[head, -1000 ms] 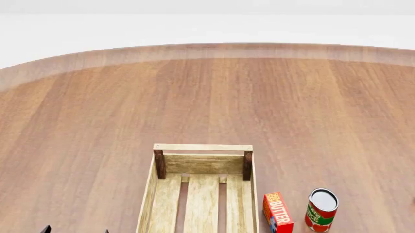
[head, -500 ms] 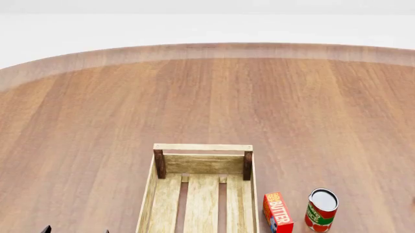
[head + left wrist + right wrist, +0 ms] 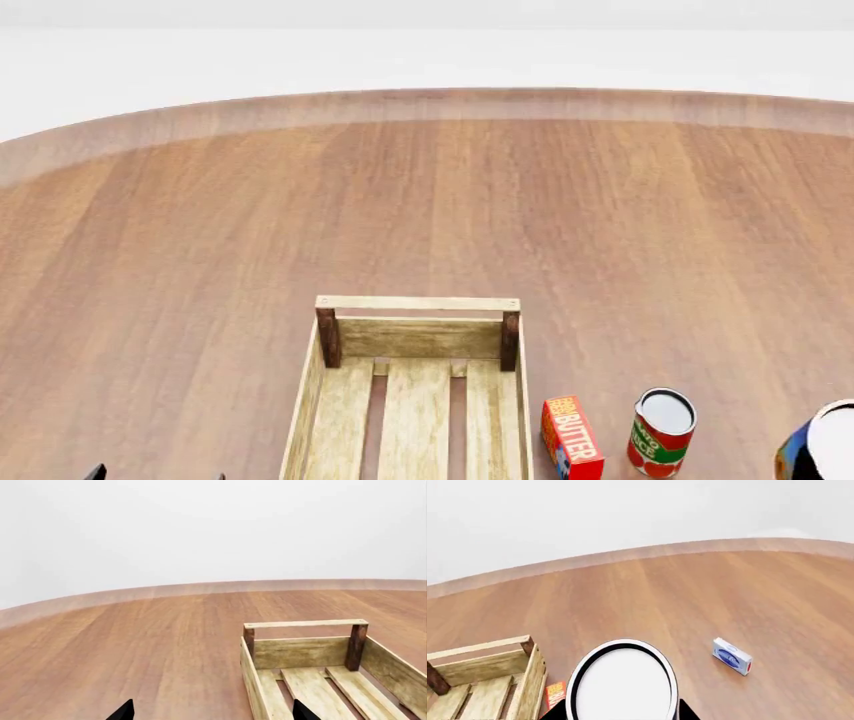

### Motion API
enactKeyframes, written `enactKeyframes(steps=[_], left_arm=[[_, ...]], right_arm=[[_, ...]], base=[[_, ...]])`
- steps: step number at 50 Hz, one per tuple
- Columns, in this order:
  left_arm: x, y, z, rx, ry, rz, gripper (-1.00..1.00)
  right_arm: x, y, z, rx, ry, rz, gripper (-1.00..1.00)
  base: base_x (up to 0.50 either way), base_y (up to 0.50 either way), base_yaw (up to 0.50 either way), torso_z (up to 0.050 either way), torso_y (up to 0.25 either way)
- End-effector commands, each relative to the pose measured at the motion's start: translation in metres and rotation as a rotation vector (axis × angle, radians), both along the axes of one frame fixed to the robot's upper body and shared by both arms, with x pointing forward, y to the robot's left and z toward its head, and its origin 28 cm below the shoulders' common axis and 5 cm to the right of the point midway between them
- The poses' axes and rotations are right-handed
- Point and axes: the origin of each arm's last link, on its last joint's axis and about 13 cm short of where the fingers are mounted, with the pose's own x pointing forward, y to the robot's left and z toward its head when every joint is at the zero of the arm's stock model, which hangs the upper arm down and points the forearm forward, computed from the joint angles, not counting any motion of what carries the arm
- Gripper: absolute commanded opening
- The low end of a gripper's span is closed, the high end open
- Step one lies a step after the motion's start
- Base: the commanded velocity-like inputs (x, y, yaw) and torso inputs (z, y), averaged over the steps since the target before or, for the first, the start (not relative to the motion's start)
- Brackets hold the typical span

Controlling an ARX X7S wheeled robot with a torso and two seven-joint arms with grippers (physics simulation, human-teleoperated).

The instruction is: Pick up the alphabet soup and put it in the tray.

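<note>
Brown wood-grain table [image 3: 427, 200] fills our head view, with a pale wall behind it. We read "BUTTER" in white on the orange box [image 3: 571, 438], which stands just right of the tray [image 3: 418, 303]; the red and green can [image 3: 662, 432] beside it carries writing too small for us to read. A small blue and white box [image 3: 731, 656] lies well apart in our right wrist view, its label unreadable.

Compared with half a second ago, the alphabet soup [image 3: 819, 447] has newly appeared at the lower right corner of our head view, right of the red and green can. In our right wrist view its pale top [image 3: 622, 682] sits right at the camera, dark shapes flanking its base; the right jaws seem closed on it, and it appears lifted. Our left fingertips [image 3: 122, 711] show spread apart.
</note>
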Motion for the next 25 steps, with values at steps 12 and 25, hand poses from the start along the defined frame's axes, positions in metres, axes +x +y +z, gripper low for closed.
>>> enactKeyframes(steps=[12,25], left_arm=[[0.000,0.000,0.000,0.004,-0.005,-0.003,1.00],[-0.001,0.000,0.001,0.006,-0.009,-0.005,1.00]], right_arm=[[0.028,0.063,0.052,-0.118,-0.151,0.289,-1.00],[0.065,0.091,0.056,-0.098,-0.163,0.406,-1.00]], base=[[0.00,0.00,0.00,0.000,0.001],[0.00,0.00,0.00,0.000,0.001]])
